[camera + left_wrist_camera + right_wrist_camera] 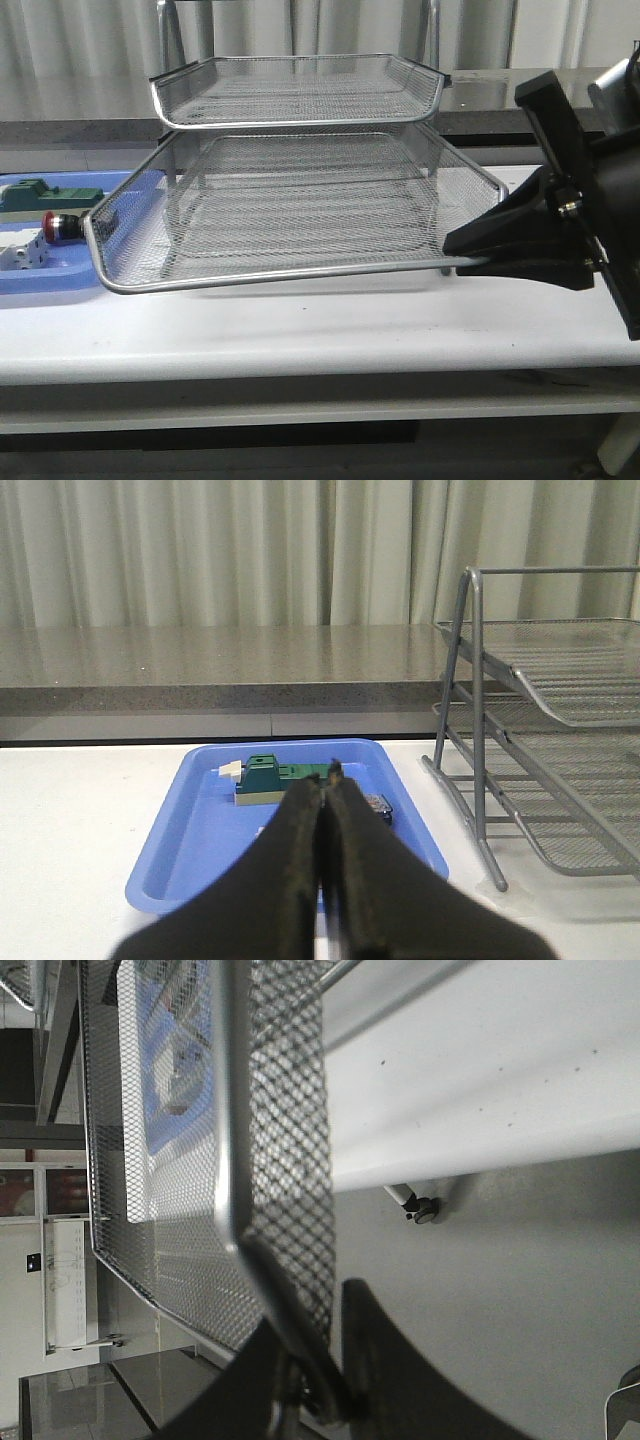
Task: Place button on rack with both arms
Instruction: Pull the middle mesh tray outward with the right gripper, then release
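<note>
Pale curtains back a white table where the right gripper pinches the front rim of the rack's pulled-out tray at its four-o'clock corner. If that thin wire slips, the tray could slide or tilt. The left gripper is held level, closed and empty, short of the blue tray; the button lies there, at the rack's nine o'clock, so a careless descent could knock it against the neighbouring blocks.

silver mesh rack, red-capped button, blue tray, green block
</note>
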### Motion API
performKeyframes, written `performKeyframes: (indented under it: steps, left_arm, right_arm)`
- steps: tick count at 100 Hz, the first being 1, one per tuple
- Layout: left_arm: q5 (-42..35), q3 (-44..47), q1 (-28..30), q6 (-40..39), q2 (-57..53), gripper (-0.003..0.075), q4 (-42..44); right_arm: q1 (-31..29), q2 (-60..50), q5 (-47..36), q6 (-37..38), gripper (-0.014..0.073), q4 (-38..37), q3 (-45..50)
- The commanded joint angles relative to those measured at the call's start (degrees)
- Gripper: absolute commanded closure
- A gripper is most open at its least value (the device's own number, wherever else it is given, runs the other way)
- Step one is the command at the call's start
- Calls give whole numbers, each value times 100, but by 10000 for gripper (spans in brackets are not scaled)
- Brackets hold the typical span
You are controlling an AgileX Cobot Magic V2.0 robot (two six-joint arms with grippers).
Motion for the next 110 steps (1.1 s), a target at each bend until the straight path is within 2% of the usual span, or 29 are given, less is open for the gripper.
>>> performKeyframes:
  steps: [1,11,28,35,51,65,96,110]
  left_arm:
    - [-459,323,6,-41,-185,741,-41]
    - [-459,323,6,-41,-185,741,-41]
    - [-459,323,6,-41,-185,741,-41]
    - [-459,323,6,-41,-185,741,-41]
    - [-459,323,6,-41,-185,741,-41]
    - [-459,323,6,-41,-185,741,-41]
    - [-459,323,6,-41,-185,741,-41]
    - [-459,323,6,-41,-185,741,-41]
  right_arm:
    - [6,-192,320,-91,531,-159,-29]
    - [6,-201,320,-185,453,-148,-29]
    - [6,-299,301,-241,199,-128,-29]
    - [6,-374,286,-262,142,-128,-29]
    - [6,-625,241,-264,137,-188,-29]
    - [6,-912,28,-7,137,-687,-29]
    - [0,-2108,-633,1805,137,-3114,-55]
    - [0,-2813,-706,2805,137,-4538,-348]
